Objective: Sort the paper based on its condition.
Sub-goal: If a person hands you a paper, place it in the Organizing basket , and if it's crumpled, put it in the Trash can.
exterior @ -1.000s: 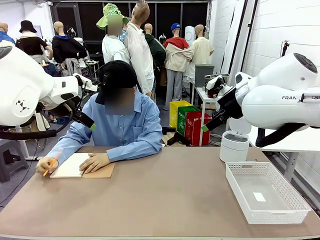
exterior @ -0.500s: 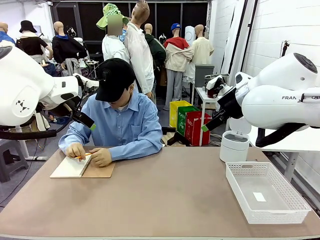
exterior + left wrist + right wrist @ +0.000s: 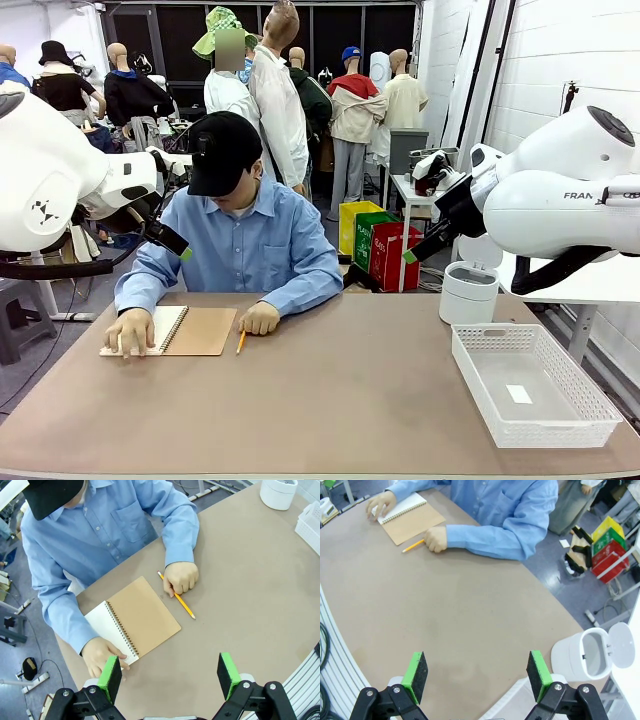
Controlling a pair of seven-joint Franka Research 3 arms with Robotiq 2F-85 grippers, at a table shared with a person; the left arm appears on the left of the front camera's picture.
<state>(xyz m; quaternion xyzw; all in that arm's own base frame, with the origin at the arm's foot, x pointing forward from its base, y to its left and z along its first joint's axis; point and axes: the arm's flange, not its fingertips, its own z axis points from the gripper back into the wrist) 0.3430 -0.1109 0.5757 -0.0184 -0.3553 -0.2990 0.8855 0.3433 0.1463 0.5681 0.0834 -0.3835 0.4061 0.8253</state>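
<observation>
We find the left arm raised at the robot's left side, its white casing large in the front view. The right arm is raised likewise at the robot's right side. Each wrist is bent so that the black fingers slant downward and inward towards the middle.

In the left wrist view, the left gripper has its jaws standing wide apart, with its green pads facing each other across a free gap. In the right wrist view, the right gripper is likewise spread wide, its pads parallel and gripping nothing.
</observation>
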